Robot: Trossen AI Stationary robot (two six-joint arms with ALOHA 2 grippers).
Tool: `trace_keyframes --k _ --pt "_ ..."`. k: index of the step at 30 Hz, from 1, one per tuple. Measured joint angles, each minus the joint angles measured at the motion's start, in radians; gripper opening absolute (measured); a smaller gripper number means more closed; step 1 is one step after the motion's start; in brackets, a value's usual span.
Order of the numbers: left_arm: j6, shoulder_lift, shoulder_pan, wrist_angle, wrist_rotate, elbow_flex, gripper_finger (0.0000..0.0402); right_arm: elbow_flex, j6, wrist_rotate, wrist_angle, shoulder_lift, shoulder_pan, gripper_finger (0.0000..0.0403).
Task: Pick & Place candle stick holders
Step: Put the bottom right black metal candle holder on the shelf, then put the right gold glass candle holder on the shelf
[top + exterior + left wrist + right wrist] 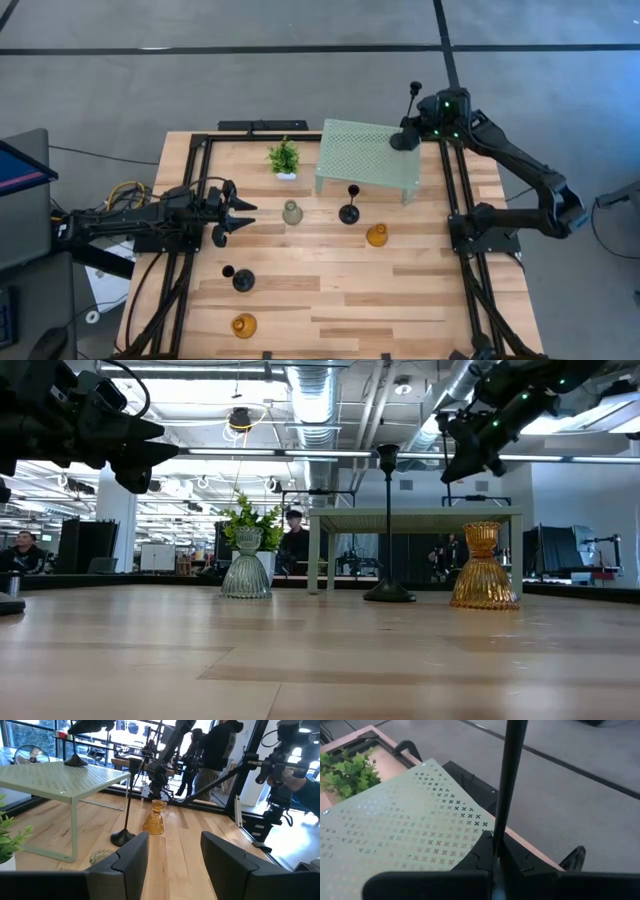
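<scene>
My right gripper [405, 138] is shut on a black thin-stemmed holder [412, 105] over the far right corner of the pale green mesh stand [365, 155]. My left gripper [238, 218] is open and empty at the table's left, pointing toward the clear-grey glass holder [291, 212]. A second black holder [349, 210] and an amber glass holder [376, 235] stand upright at mid-table. A third black holder [243, 280] and a second amber one [243, 325] stand near the front left. My right gripper pinches the black holder's thin stem [496, 837] low down, between its two fingers. The fingers slant down from the table's far right side and lie across the stem. The holder stands upright, its round base [75, 761] down on the mesh stand's top.
A small green potted plant [284, 158] stands left of the mesh stand near the far edge. Black frame rails [195, 190] run along the table's left and right sides. People show in the room beyond the table [220, 745].
</scene>
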Motion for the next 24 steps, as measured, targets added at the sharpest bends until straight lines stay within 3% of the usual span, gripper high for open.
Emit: trace_keyframes --k 8,24 --pt "0.000 0.000 0.000 0.000 0.000 0.000 0.0182 0.002 -0.010 0.001 -0.003 0.007 0.000 0.0009" --pt "0.000 0.000 0.000 0.000 0.000 0.000 0.0182 -0.003 -0.034 0.005 -0.088 -0.102 0.002 0.0129"
